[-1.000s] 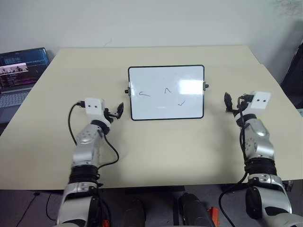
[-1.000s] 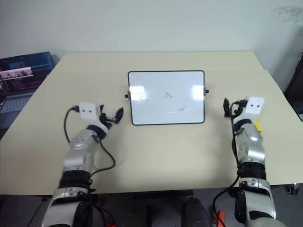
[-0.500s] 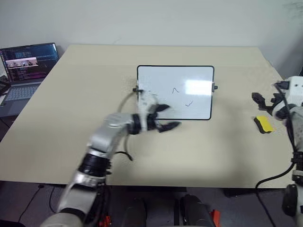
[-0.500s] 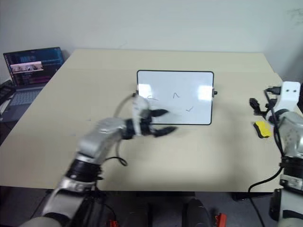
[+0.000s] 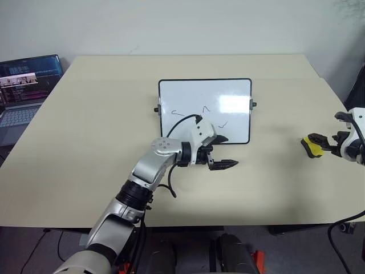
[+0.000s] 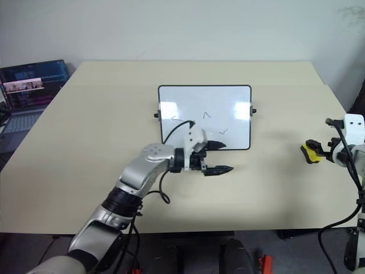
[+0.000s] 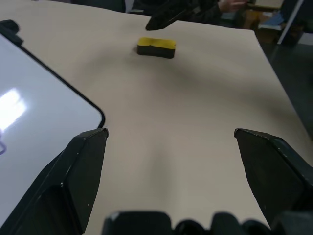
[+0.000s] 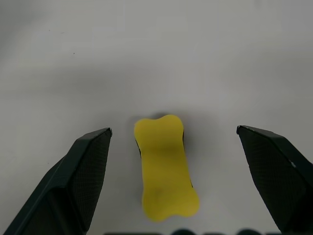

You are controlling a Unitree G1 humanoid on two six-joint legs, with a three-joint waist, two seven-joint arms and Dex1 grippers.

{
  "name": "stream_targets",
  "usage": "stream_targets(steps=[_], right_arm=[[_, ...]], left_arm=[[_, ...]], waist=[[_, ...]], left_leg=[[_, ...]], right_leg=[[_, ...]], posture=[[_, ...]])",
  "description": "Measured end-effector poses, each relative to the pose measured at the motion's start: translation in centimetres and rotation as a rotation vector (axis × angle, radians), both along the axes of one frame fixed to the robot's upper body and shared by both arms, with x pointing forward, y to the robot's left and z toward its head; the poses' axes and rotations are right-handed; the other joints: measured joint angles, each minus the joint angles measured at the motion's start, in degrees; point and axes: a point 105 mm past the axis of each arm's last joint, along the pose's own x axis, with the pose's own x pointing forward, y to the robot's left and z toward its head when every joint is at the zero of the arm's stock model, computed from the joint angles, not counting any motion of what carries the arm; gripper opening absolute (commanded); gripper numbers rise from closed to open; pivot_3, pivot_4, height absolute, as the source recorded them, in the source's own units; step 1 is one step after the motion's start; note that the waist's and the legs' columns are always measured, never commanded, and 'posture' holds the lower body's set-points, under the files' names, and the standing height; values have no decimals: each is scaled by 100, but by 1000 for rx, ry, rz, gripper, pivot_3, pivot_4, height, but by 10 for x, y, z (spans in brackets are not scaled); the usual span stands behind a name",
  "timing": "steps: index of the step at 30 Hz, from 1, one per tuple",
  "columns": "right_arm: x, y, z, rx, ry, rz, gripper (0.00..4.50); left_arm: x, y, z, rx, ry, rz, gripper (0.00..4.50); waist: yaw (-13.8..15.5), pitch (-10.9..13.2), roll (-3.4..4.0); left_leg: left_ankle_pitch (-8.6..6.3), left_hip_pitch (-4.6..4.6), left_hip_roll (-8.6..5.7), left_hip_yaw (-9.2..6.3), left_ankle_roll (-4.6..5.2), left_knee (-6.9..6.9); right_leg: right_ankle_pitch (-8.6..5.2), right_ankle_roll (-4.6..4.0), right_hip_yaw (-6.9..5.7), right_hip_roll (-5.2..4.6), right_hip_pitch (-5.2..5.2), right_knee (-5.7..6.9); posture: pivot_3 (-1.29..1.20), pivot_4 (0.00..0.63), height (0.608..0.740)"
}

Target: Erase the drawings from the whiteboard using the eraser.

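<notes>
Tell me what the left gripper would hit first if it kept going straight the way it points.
Probably the eraser: the left gripper is open and points across bare table toward it, past the whiteboard corner. Depth is uncertain.

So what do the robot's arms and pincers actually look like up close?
Each arm is a chain of rounded silver-grey metal segments with black ribbed joints. The left arm carries a looping black cable and a white boxy wrist block. Both the left gripper and right gripper end in two black, tapering, wedge-shaped fingers.

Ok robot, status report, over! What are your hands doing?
Right tool open over the eraser, not gripping. Left tool open beside the whiteboard. Drawings not erased. Nothing in the way.
</notes>
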Motion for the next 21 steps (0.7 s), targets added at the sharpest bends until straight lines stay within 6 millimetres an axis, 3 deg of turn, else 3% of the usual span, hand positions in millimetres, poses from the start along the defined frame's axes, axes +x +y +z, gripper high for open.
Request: stream_targets(steps=[21], right_arm=[[5, 1, -20, 9, 105, 35, 4492]], left_arm=[[-12, -10, 8, -44, -37, -96, 4500]], waist=[[33, -1, 1]], left_leg=[[0, 1, 0, 0, 0, 2]], right_leg=[[1, 0, 0, -1, 0, 2]], posture=[[0, 150, 740]])
